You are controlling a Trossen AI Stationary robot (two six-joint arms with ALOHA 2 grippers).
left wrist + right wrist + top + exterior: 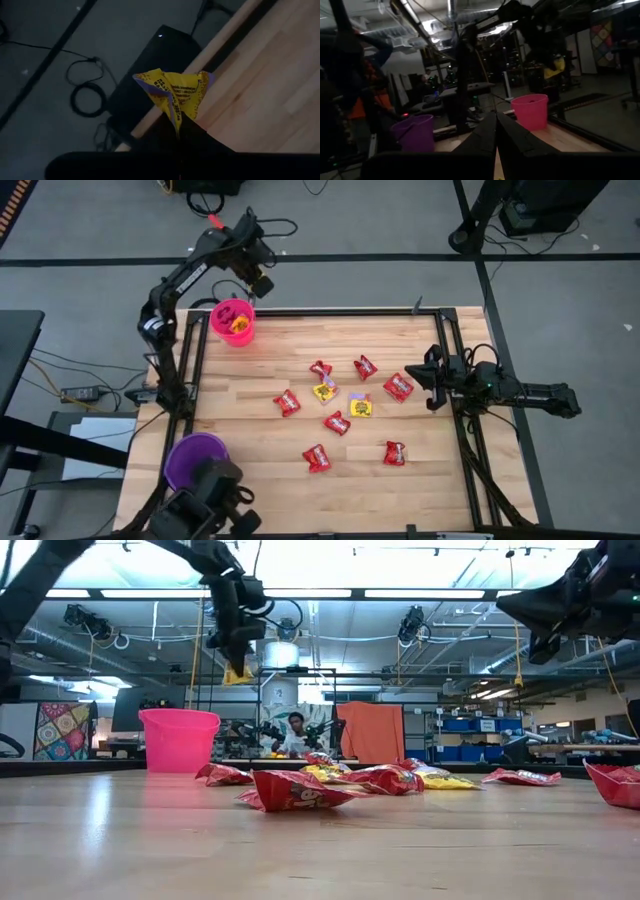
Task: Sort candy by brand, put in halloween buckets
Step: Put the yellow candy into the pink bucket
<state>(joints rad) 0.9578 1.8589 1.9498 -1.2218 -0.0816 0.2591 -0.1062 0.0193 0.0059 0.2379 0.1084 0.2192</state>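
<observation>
My left gripper hangs high over the table's far edge, just to the right of and beyond the hot pink bucket, shut on a yellow candy packet. The pink bucket has yellow packets inside. The purple bucket stands at the near left corner. Several red packets and two yellow ones lie flat on the middle of the table. My right gripper waits shut above the table's right edge, touching nothing. My left gripper pinches the yellow packet between its two fingers at one narrow, crumpled end. In the low view the fingers point down and the packet hangs below them, lifted clear above the height of the pink bucket's rim.
The table has a black frame rail along its far edge and rails at the sides. Loose packets spread from the centre toward the right and the near side. Bare wood lies between the pink and purple buckets. A person sits in the room beyond.
</observation>
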